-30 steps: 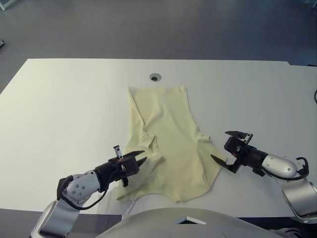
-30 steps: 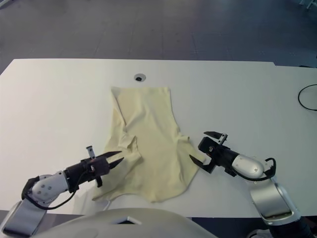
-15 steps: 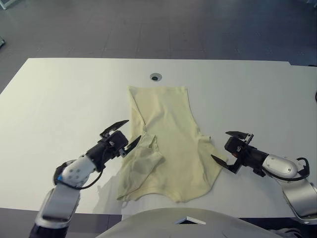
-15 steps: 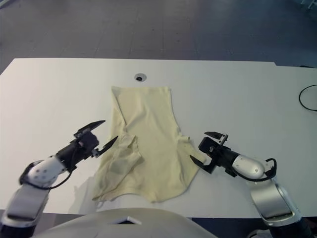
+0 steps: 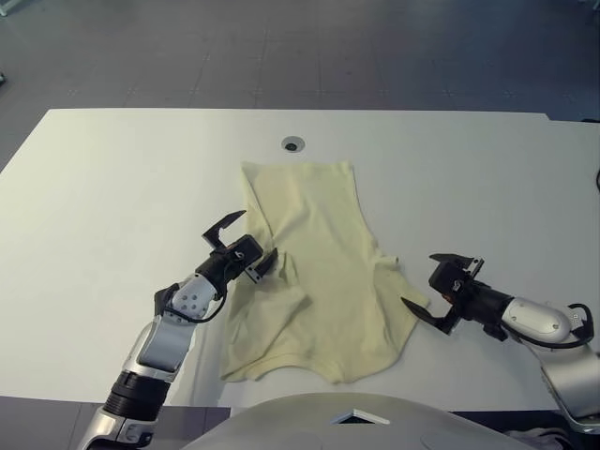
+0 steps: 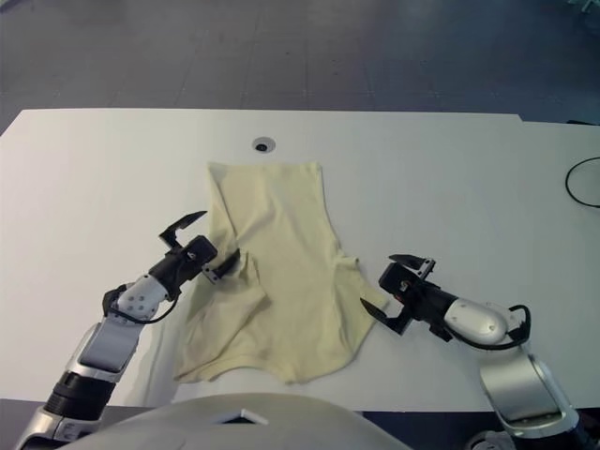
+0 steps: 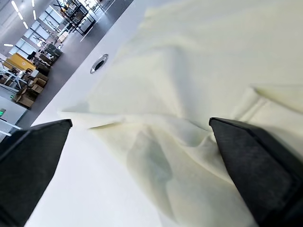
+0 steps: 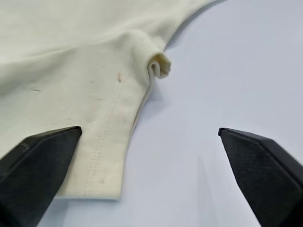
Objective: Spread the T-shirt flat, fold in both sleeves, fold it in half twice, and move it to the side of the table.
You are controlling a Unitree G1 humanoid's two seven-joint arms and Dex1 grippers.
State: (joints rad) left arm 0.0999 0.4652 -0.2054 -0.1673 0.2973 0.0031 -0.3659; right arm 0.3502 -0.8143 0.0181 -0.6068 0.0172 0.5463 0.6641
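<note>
so the pale yellow T-shirt [image 5: 319, 272] is lying on the white table [image 5: 112, 187] right between the two pincers, a bit wrinkled and folded, but mostly flat. The straight edge of it points away from both pincers, out toward the little round grommet hole [image 5: 293, 144] on the far side of the table

left pincer [image 5: 258, 234] is spread wide and sits right at the shirt's left edge, about halfway along the cloth. One finger is lifted up over the bare table, the other one [image 5: 270, 257] pokes in over the fabric. I think that lower tip is touching the cloth, but honestly I can't tell for sure from the head view. In the left wrist view there's a soft bunched fold of shirt sitting in the gap between its two dark fingers [image 7: 255, 165], with nothing pinched

right pincer [image 5: 419, 279] is also wide open, low over the table just off the shirt's right side. The stitched edge of the shirt comes up close beside its inner finger [image 8: 38, 161], and a little curled bit of fabric sits just ahead of the gap. The outer finger is over plain tabletop. Shirt and right pincer are near, but apart as far as I can see

there's also a black cable [image 6: 581, 183] looping well out past the right pincer at the table's edge
</note>
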